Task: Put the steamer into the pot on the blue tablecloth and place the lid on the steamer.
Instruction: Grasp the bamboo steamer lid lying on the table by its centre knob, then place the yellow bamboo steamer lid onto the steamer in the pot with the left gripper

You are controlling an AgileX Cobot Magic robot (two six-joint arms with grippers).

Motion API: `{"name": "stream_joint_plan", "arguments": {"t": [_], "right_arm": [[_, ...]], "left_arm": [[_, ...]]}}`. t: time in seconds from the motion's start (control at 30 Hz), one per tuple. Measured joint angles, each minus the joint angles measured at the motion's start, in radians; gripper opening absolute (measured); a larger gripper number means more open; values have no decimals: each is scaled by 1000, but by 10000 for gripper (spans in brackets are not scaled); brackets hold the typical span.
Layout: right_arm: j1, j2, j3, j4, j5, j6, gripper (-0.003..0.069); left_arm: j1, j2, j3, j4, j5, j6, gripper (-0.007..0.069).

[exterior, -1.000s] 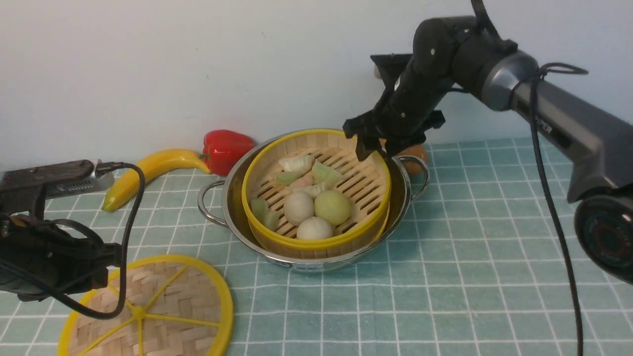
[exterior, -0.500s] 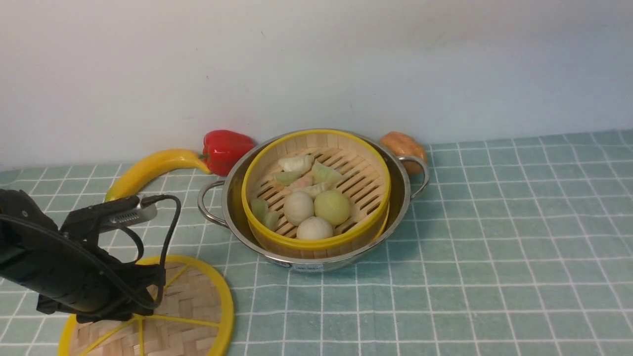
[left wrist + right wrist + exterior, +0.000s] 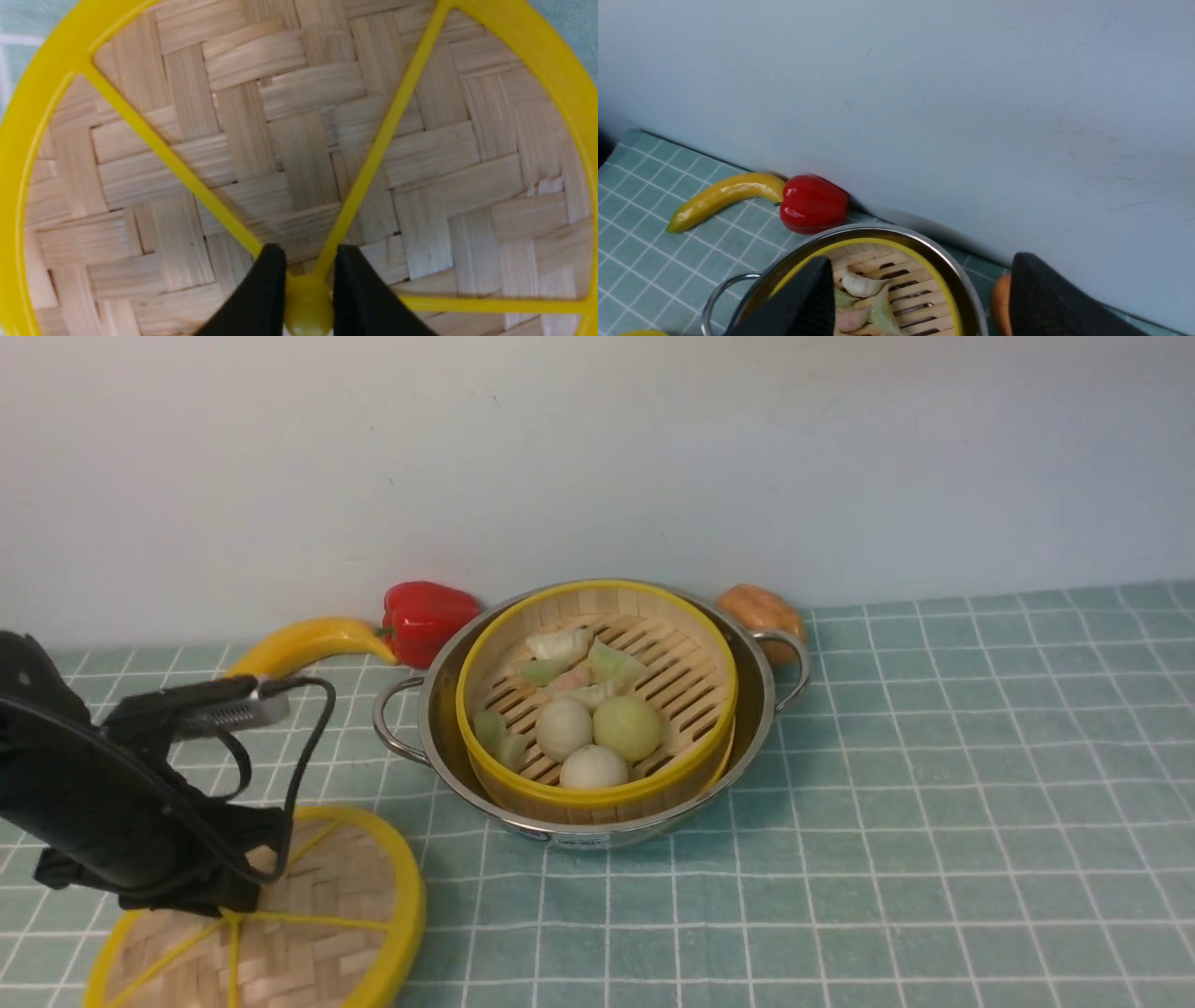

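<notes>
Since the frame a half-second back, the flat round woven-bamboo lid with the thick yellow rim and yellow spokes (image 3: 317, 933) has shifted a little leftward, and its right edge now looks tipped up off the pale teal-blue tablecloth with the white grid (image 3: 934, 803). My right arm, which stood over the pot a second ago, is gone from the front view.

Starting at the left: my left gripper (image 3: 308, 254) sits on the lid's centre. In the left wrist view its two black fingers (image 3: 273, 280) press against either side of the yellow hub where the spokes meet, so I read it as clamped on the lid. The lid is at the near left corner of the cloth, well apart from the pot.

Behind it a yellow toy banana (image 3: 299, 649) and a red toy pepper (image 3: 425, 616) lie by the wall.

In the middle, the wide shiny stainless-steel pot with loop handles (image 3: 597, 829) stands on the cloth, and the round bamboo steamer with the yellow rim and slatted floor (image 3: 523, 789) already sits inside it, holding buns and dumplings. I judge the first half done.

My right gripper (image 3: 920, 266) shows only in its own wrist view, fingers spread wide with nothing between them, looking over the pot's far rim.

What remains: lift the lid, carry it rightward, and settle it on the steamer.
</notes>
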Motion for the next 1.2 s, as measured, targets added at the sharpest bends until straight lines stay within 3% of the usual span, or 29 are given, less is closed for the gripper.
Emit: {"name": "stream_joint_plan", "arguments": {"t": [0.1,0.2,0.27,0.47,0.53,0.57,0.7,0.9,1.2], "right_arm": [[0,-45,13,-91,1,-1,488],[0,-107,54,-163,1,-2,488],[0,-173,105,-213,1,-2,488],[0,-394,327,-288,-2,-2,488],[0,-505,457,-290,-2,2,488],[0,-524,490,-290,-2,4,488],[0,-736,751,-290,-1,57,488],[0,-938,928,-290,2,107,488],[0,-1072,965,-289,3,168,488]], "left_arm": [[0,-64,-136,216,153,-123,117],[0,-100,-256,359,275,-192,117],[-2,-109,-324,386,314,-201,117],[-125,-83,-517,254,326,-120,117],[-247,-19,-597,190,287,-97,117],[-257,-6,-603,186,283,-96,117],[-455,198,-767,169,223,-94,117],[-541,428,-946,183,224,-103,117],[-543,564,-1092,234,235,-115,117]]}}
